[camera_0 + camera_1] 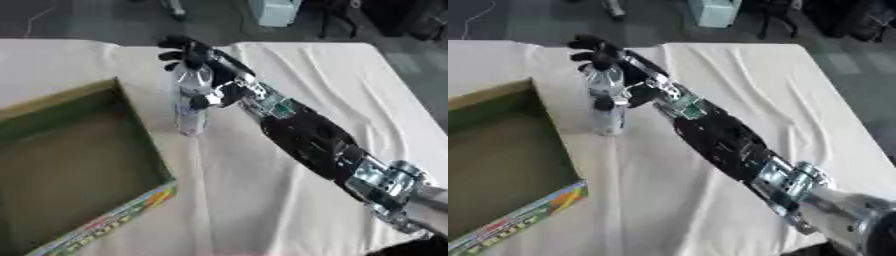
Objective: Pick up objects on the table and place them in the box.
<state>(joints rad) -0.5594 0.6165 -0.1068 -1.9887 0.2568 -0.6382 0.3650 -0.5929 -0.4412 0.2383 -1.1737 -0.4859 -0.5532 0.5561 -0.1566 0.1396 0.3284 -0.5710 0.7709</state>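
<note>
A clear plastic bottle (191,102) stands upright on the white cloth, just right of the box. My right hand (203,65) reaches in from the lower right. Its fingers are open behind the bottle's top, and its thumb (203,102) is open in front of the near side. The open cardboard box (133,109) fills the left, with a dark inside that looks bare and a coloured front edge. My left hand shows in neither view.
The white cloth (306,75) covers the table and is wrinkled at the right. My right forearm (306,137) crosses the table's middle diagonally. Beyond the table's far edge there are furniture legs and a pale object (276,11) on the floor.
</note>
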